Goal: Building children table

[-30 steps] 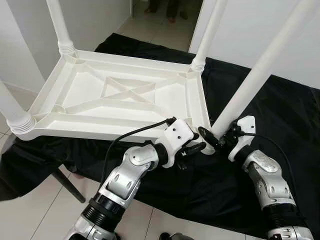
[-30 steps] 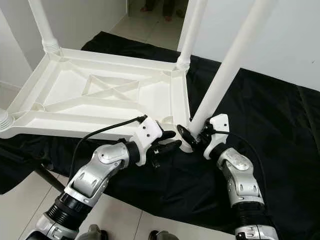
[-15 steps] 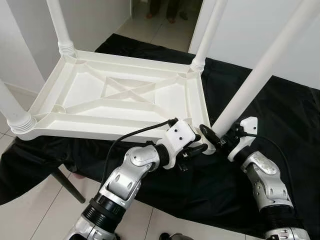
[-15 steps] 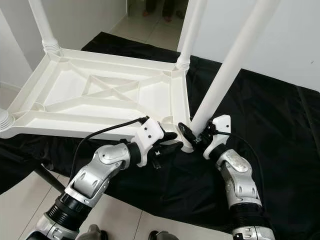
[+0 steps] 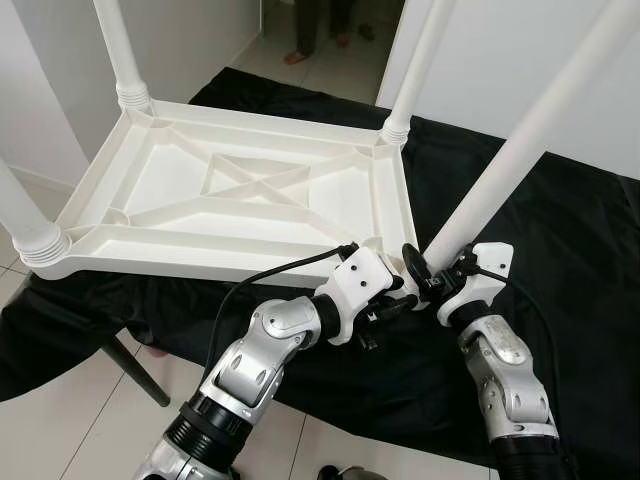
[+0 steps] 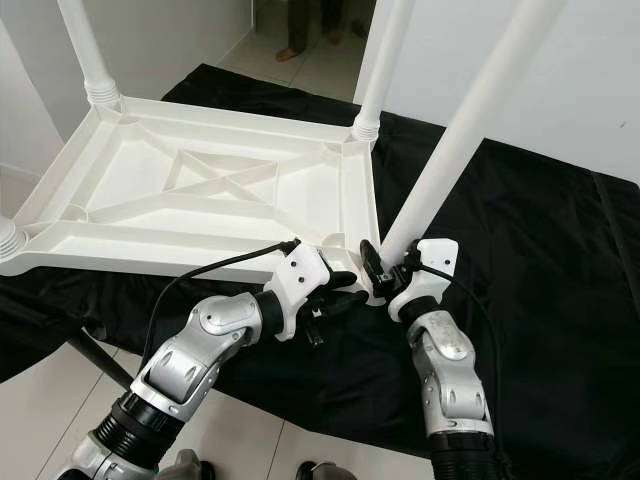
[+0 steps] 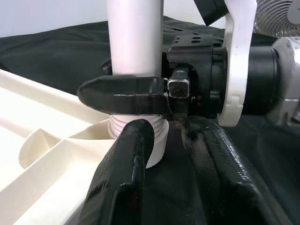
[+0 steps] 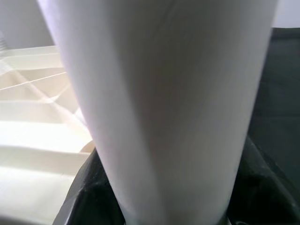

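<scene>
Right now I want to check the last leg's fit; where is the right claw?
The right claw grips the base of the near-right table leg, at the upturned white tabletop's near-right corner, beside the left claw.

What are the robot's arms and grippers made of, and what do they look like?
Both arms are jointed silver metal segments with black ribbed collars near the base. Each ends in a white plastic wrist housing. The left gripper and right gripper each have two long, glossy black fingers. A thin black cable loops to the left wrist; another runs along the right.
</scene>
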`<state>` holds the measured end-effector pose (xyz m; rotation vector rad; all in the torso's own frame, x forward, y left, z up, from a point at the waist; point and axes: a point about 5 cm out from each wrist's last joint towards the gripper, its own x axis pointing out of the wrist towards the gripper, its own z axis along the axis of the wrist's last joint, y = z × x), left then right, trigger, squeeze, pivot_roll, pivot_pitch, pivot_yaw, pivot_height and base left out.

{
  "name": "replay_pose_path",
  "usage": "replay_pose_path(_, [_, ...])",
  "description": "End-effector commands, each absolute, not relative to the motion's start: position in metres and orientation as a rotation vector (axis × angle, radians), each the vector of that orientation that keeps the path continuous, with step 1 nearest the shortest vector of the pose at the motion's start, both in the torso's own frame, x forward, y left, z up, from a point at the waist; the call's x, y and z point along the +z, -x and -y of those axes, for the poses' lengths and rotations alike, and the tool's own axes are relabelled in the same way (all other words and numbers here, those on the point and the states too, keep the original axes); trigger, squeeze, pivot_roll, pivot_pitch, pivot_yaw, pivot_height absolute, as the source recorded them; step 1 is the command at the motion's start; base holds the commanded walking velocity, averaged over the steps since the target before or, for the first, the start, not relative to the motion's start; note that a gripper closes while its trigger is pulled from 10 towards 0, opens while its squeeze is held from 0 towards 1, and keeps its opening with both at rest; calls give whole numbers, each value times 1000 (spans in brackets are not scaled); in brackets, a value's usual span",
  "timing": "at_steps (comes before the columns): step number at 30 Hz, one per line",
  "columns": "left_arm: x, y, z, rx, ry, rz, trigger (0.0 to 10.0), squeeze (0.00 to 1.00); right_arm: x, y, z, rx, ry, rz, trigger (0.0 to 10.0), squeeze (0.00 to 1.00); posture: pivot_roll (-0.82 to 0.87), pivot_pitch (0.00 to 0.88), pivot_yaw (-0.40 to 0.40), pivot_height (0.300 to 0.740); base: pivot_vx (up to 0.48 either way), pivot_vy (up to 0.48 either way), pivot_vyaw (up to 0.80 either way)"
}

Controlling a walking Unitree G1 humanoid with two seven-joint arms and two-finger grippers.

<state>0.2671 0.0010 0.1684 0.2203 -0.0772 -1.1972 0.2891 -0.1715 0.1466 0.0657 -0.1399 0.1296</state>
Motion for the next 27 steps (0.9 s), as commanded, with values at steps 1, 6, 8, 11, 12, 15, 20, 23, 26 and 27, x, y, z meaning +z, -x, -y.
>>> replay_pose_path(1, [166, -263, 2, -1210, -213, 61, 10000, 0, 135, -284, 181, -1, -63, 74, 10000, 0, 50, 127, -106, 740, 0, 0, 0])
replay_pose_path(6, [165, -262, 2, -1217, -214, 57, 10000, 0, 131, -276, 174, -171, -32, 53, 10000, 0, 52, 126, -108, 740, 0, 0, 0])
replay_pose_path(8, [165, -262, 2, -1218, -214, 56, 10000, 0, 128, -273, 173, -223, -25, 36, 10000, 0, 54, 128, -109, 740, 0, 0, 0])
replay_pose_path(11, [164, -261, 3, -1219, -212, 56, 10000, 0, 126, -271, 162, -224, -16, 8, 10000, 0, 52, 124, -108, 740, 0, 0, 0])
replay_pose_path(12, [164, -261, 3, -1219, -209, 56, 10000, 0, 127, -271, 161, -217, -18, 15, 10000, 0, 51, 124, -109, 740, 0, 0, 0])
replay_pose_path(15, [164, -260, 4, -1222, -208, 55, 10000, 0, 131, -272, 164, -217, -27, 28, 10000, 463, 51, 118, -112, 740, 0, 0, 0])
replay_pose_path(20, [163, -260, 4, -1220, -206, 52, 10000, 0, 138, -277, 174, -167, -60, 80, 10000, 1000, 51, 113, -114, 740, 0, 0, 0])
replay_pose_path(23, [163, -259, 4, -1220, -206, 51, 10000, 0, 141, -280, 181, -140, -53, 97, 10000, 1000, 53, 113, -115, 740, 0, 0, 0])
replay_pose_path(26, [163, -259, 5, -1220, -206, 51, 10000, 0, 146, -286, 187, -8, -44, 94, 10000, 1000, 50, 111, -118, 740, 0, 0, 0])
replay_pose_path(27, [163, -260, 5, -1220, -206, 51, 10000, 0, 145, -287, 189, 41, -26, 88, 10000, 1000, 48, 108, -117, 740, 0, 0, 0])
